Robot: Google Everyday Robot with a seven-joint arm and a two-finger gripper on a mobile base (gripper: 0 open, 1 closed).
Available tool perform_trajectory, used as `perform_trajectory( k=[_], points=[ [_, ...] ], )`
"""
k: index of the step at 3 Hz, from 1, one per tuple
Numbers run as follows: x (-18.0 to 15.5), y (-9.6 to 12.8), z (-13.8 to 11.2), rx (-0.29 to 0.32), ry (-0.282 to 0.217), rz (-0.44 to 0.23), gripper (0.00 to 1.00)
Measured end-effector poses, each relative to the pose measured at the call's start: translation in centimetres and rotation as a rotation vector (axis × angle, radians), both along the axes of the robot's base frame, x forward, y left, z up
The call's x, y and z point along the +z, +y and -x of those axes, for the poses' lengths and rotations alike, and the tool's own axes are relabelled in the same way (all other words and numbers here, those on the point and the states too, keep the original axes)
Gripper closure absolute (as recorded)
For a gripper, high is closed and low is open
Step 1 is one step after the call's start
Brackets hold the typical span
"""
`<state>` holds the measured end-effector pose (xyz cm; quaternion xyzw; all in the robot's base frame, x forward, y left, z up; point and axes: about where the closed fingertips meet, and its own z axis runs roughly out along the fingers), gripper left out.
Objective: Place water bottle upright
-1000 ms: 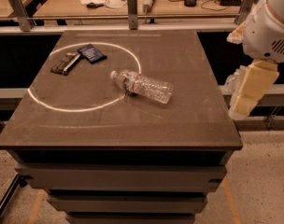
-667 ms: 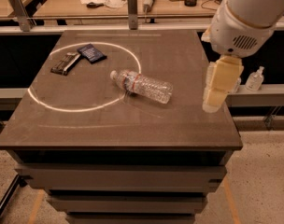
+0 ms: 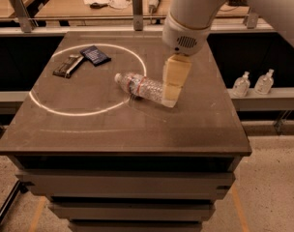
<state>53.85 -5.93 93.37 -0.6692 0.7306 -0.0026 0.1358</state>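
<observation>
We find the cream gripper (image 3: 170, 99) at the base of the clear ribbed plastic water bottle (image 3: 139, 85).
It lies flat, cap pointing away from the jaws; we cannot tell their state.

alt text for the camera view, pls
A water bottle lies on its side on a dark table, across the edge of a white circle; the robot's gripper is at the bottle's base end. A blue packet and a dark bar lie inside the circle.
</observation>
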Motion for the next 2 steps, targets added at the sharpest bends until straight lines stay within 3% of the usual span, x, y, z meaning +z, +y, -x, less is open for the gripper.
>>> perform_trajectory(
  k=[2],
  points=[
    [-3.7, 6.5, -4.6, -0.001, 0.062, 0.007, 0.00]
  ],
)
